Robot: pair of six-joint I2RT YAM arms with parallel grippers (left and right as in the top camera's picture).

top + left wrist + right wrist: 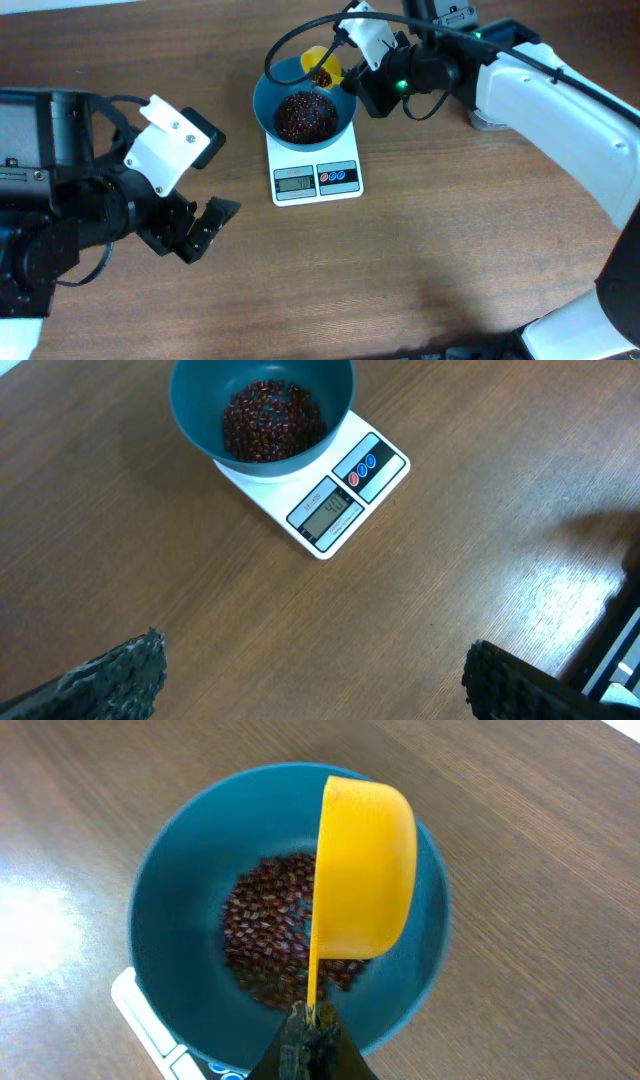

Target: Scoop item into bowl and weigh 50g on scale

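The teal-blue bowl (pixel 304 105) stands on the white scale (pixel 316 178) and holds a heap of dark red-brown beans (pixel 305 116). My right gripper (pixel 352 72) is shut on the handle of a yellow scoop (pixel 323 68), which is tilted over the bowl's far rim with some beans in it. In the right wrist view the scoop (pixel 362 870) is on its side above the beans (pixel 270 935) in the bowl (pixel 170 920), held by my gripper (pixel 312 1018). My left gripper (pixel 205 228) is open and empty, low left of the scale. The left wrist view shows bowl (pixel 200 420), beans (pixel 272 420) and scale (pixel 335 510).
The scale's grey display (pixel 330 510) is lit, with red and blue buttons (pixel 362 468) beside it. The wooden table (pixel 440 260) spreads around it. A black cable (pixel 300 35) loops above the bowl.
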